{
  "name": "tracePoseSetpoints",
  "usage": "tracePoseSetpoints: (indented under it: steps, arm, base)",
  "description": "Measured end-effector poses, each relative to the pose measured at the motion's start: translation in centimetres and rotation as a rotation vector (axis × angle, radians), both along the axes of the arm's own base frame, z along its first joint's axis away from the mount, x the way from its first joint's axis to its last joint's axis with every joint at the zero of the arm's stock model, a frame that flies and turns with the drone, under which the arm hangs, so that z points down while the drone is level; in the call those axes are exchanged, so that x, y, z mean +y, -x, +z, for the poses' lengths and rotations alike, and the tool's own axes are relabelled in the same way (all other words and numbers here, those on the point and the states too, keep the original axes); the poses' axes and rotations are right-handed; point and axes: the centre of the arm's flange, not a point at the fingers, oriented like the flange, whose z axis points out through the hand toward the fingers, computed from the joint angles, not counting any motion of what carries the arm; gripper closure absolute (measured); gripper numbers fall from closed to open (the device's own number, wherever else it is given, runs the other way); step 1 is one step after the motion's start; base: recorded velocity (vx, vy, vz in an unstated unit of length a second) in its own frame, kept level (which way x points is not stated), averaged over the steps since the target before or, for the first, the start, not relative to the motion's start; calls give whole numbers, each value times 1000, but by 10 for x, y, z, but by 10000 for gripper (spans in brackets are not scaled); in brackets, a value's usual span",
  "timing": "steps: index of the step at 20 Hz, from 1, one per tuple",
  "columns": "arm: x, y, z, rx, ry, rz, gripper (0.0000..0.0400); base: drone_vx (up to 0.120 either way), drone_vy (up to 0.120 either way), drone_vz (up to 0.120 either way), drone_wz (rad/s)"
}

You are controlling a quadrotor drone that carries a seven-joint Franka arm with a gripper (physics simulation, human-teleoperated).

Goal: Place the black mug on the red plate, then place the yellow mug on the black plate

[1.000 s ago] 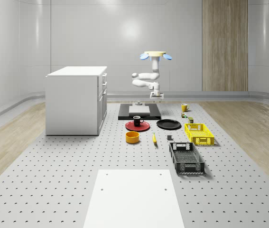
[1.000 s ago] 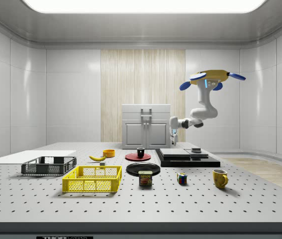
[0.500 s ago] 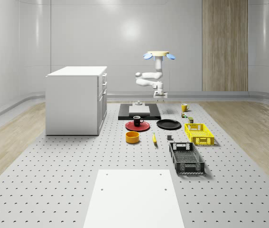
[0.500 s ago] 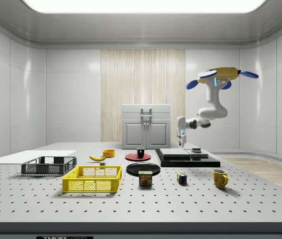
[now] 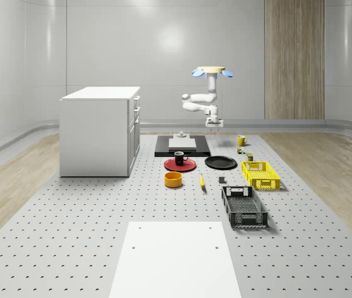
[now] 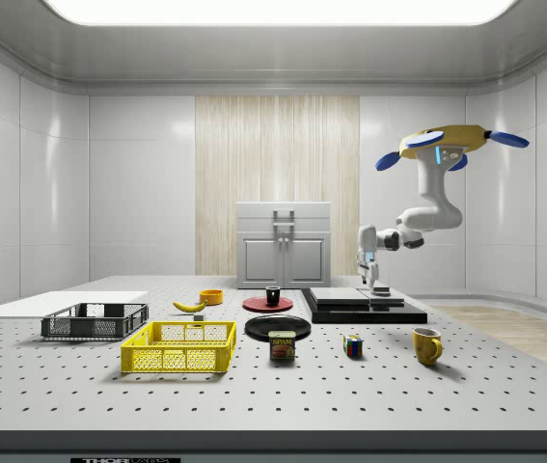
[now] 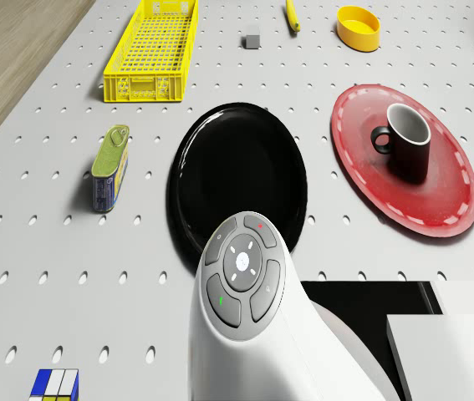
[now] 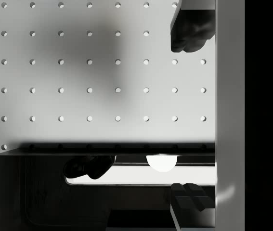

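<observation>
The black mug (image 5: 179, 158) (image 6: 272, 296) (image 7: 408, 142) stands upright on the red plate (image 5: 171, 165) (image 6: 254, 305) (image 7: 362, 117). Beside it lies the bare black plate (image 5: 220, 162) (image 6: 277, 327) (image 7: 237, 175). The yellow mug (image 5: 241, 140) (image 6: 427, 345) stands on the table at the whole-scene view's right, behind the black plate. The drone (image 5: 208, 71) (image 6: 444, 145) hovers high over the black platform's right end. Below it my gripper (image 5: 213, 124) (image 6: 369, 280) (image 8: 184, 117) hangs over the platform's edge, open, with nothing between its fingers (image 8: 191, 29).
A black platform (image 5: 182, 146) (image 6: 362, 307) lies under the arm. A white cabinet (image 5: 100, 130) stands at the whole-scene view's left. A yellow basket (image 5: 260, 174) (image 7: 153, 50), black crate (image 5: 244, 207), can (image 7: 109, 167), cube (image 6: 352, 346), yellow bowl (image 5: 173, 179) and banana (image 5: 202, 181) lie around the plates.
Drone, arm and gripper have shifted toward the whole-scene view's right, nearer the yellow mug's side. The black mug has stayed on the red plate.
</observation>
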Motion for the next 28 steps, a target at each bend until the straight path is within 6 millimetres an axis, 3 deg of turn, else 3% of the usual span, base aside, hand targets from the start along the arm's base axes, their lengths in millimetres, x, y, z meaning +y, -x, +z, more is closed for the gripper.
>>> tracePoseSetpoints:
  steps: [17, 23, 28]
  arm:
    - [0, 0, 0, 0, 0, 0, 0]
    - [0, 0, 0, 0, 0, 0, 0]
    - [0, 0, 0, 0, 0, 0, 0]
  base:
    - [-120, 120, 0, 0]
    - [-7, 120, 0, 0]
    - [0, 120, -112, 0]
